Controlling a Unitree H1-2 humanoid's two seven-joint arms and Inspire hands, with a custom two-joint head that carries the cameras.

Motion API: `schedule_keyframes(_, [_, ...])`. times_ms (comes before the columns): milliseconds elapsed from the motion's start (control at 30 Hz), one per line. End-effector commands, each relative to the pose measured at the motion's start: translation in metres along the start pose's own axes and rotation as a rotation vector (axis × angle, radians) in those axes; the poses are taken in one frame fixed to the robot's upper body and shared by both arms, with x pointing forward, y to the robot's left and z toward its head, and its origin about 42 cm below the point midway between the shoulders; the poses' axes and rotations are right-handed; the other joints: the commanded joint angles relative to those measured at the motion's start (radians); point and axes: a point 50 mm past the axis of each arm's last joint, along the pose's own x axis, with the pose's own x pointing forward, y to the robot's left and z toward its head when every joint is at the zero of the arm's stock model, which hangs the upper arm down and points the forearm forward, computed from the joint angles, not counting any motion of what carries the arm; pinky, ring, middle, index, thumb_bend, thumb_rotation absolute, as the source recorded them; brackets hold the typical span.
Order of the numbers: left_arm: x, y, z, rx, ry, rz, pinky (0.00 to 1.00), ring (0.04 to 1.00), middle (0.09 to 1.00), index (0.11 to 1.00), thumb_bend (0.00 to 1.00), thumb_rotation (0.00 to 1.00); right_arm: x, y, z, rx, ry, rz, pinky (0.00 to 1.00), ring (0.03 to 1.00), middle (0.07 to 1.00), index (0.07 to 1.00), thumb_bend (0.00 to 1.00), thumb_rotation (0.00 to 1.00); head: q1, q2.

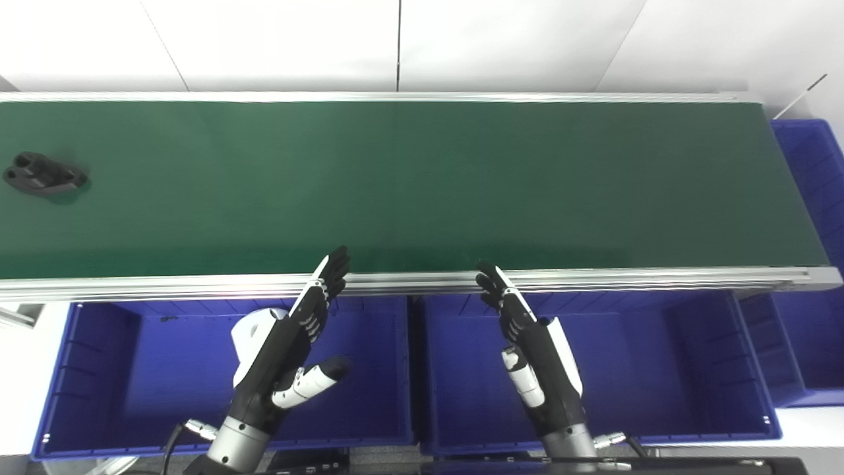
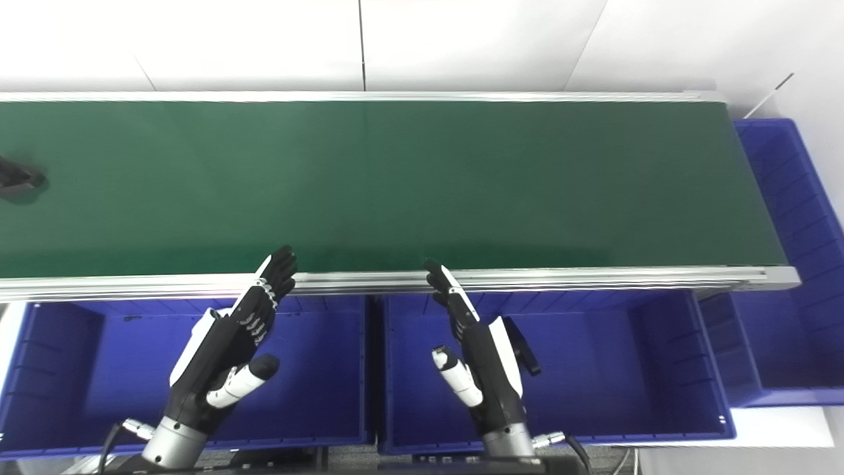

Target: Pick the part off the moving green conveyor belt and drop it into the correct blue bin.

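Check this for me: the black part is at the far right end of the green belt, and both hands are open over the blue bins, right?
Not quite: the left eye view shows the black part at the far left end of the green belt. The left hand and right hand are open over the blue bins.

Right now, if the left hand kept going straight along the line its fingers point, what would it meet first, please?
Probably the conveyor's near aluminium rail, then the green belt; the left hand may be above it.
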Motion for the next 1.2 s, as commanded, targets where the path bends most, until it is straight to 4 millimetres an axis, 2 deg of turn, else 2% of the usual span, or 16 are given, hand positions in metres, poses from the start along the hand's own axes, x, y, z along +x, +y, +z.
schedule_keyframes(0, [0.0020,0.0016,0.0062,0.016,-0.049,-0.014,1.00,1.000,1.000,0.989,0.75,0.74,0.0004,0.0033,0.0073,0.005,-0.070,0.013,0.95,0.958,0.973,0.933,0.90,1.00,0.001,-0.001])
schedule_keyframes(767, [0.0001,-0.0010,0.0062,0.007,-0.039,-0.007,0.99,0.996,0.997,0.969,0.77,0.76,-0.0011,0.0029,0.0069,0.011,-0.067,0.032,0.95,0.955,0.975,0.945,0.87,1.00,0.000,-0.002])
schedule_keyframes(1167, [-0.0008,-0.0012,0.0064,0.014,-0.043,-0.003,1.00,0.989,0.993,0.961,0.73,0.75,-0.0014,0.0036,0.0056,0.003,-0.066,0.028,0.94,0.947,0.972,0.950,0.85,1.00,-0.005,-0.006])
